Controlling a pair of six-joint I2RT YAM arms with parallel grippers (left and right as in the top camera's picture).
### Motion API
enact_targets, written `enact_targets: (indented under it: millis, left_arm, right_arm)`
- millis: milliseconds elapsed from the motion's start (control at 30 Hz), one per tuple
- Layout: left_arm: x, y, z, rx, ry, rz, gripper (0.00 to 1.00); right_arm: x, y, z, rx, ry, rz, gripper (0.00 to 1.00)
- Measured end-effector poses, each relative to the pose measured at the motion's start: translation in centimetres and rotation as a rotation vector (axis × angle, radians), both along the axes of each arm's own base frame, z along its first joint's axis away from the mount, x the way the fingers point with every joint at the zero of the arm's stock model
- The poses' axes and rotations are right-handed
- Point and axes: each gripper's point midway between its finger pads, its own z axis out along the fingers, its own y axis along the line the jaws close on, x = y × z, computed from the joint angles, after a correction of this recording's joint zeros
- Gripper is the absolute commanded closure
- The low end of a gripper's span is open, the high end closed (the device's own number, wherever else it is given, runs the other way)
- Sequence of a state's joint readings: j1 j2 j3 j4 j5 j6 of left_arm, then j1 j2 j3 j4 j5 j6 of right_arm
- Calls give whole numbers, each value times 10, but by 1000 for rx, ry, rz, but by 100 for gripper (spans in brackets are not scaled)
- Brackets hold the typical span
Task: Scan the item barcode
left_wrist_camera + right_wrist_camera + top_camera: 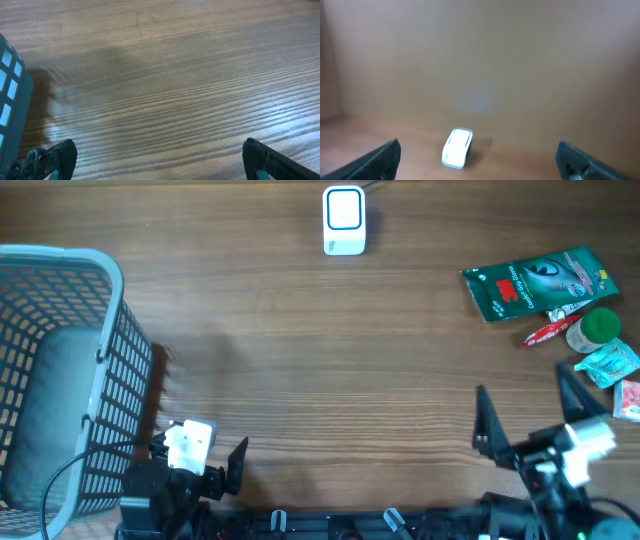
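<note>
Left gripper [157, 150] and right gripper [522, 392] are spread wide, empty. Green packet [535, 282] is found at the right bench edge. It is best gripped by its border, barcode kept uncovered for the far-edge scanner [343, 220].

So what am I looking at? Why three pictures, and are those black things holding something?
Those black things are two robot arms, the left arm and the right arm, each ending in two-fingered jaws. The overhead picture looks down from above the table. The other two come from little cameras on each wrist, showing jaw tips at the bottom corners. On the table are a blue basket on the left, a white scanner at the far edge, and a green packet with a few small items beside it on the right. The right wrist camera sees the scanner too, blurry. Both sets of jaws are wide open and hold nothing.
</note>
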State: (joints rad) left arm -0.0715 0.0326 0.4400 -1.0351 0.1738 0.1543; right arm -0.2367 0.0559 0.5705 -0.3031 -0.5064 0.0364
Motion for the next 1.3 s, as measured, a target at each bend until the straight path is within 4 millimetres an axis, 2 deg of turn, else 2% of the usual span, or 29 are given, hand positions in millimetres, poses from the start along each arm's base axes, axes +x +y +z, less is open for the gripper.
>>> enact_targets:
  millis: [67,133,300,400,567,1300]
  left_arm:
    - [0,0,0,0,1,0,0]
    - [0,0,0,0,1,0,0]
    - [0,0,0,0,2,0,0]
    - [0,0,0,0,1,0,0]
    - [0,0,0,0,1,0,0]
    - [0,0,0,0,2,0,0]
  right_arm:
    - [15,1,-19,-3,-44,27,0]
    - [31,1,-48,20,-29,46,0]
    - [59,-16,-104,220,43,-36,0]
    - [68,-26,-134,279,103,-93,0]
    - [72,-34,-173,300,245,-154,0]
    - [72,-38,-174,303,245,-177,1]
